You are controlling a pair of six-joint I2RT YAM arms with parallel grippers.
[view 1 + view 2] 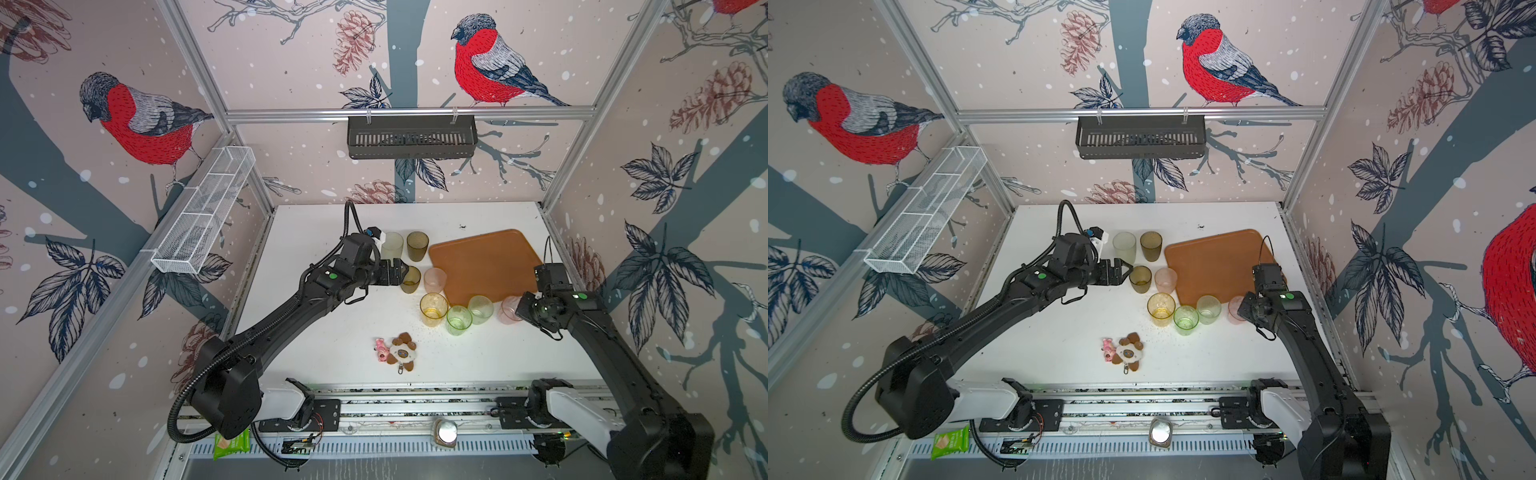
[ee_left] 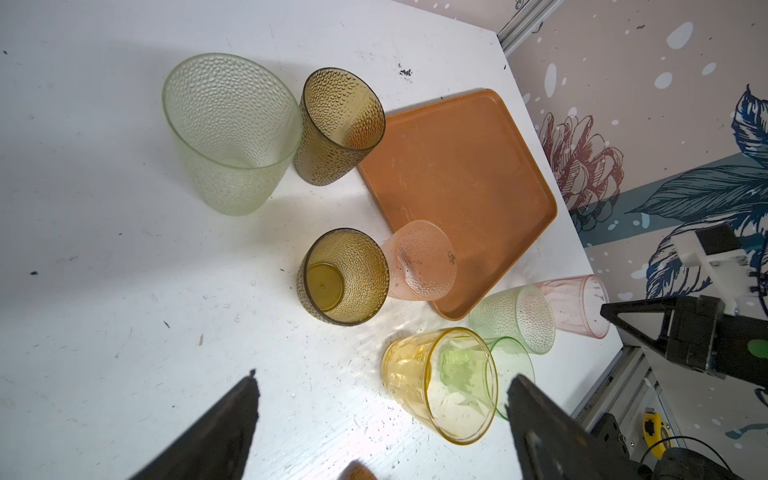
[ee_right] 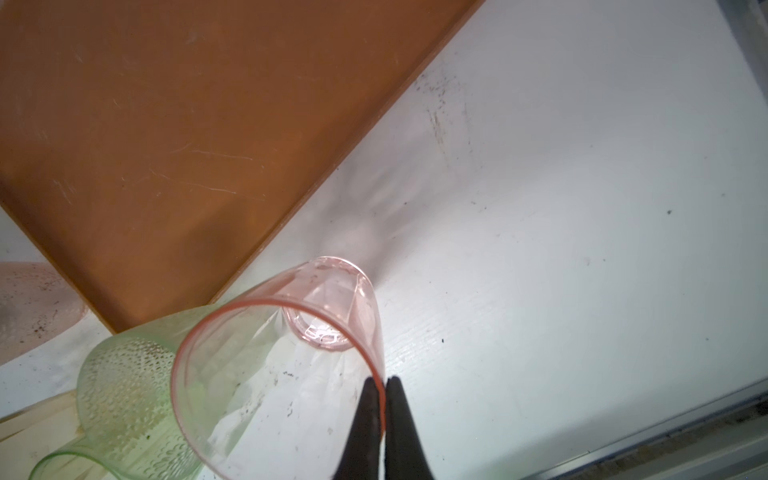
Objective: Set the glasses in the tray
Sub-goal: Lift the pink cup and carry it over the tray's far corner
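The orange-brown tray (image 1: pixel 486 266) (image 3: pixel 166 124) lies flat at the right of the white table with nothing in it. Several tinted glasses stand beside it. A frosted cream one (image 1: pixel 392 246) and a dark brown one (image 1: pixel 417 246) are at the back. A short brown one (image 1: pixel 410 279) and a dimpled pink one (image 1: pixel 434 280) stand left of the tray. Along its near edge are a yellow one (image 1: pixel 433 309) (image 2: pixel 440 382) and two green ones (image 1: pixel 459 320) (image 1: pixel 480 309). My right gripper (image 3: pixel 383 380) is shut on the rim of a smooth pink glass (image 3: pixel 282 365) (image 1: pixel 508 309). My left gripper (image 2: pixel 383 376) (image 1: pixel 401 270) hangs open beside the short brown glass.
A small heap of keychain toys (image 1: pixel 399 351) lies near the table's front. A black slotted basket (image 1: pixel 411 137) hangs on the back wall, a white wire-mesh basket (image 1: pixel 203 212) on the left wall. The right wall stands close to the tray.
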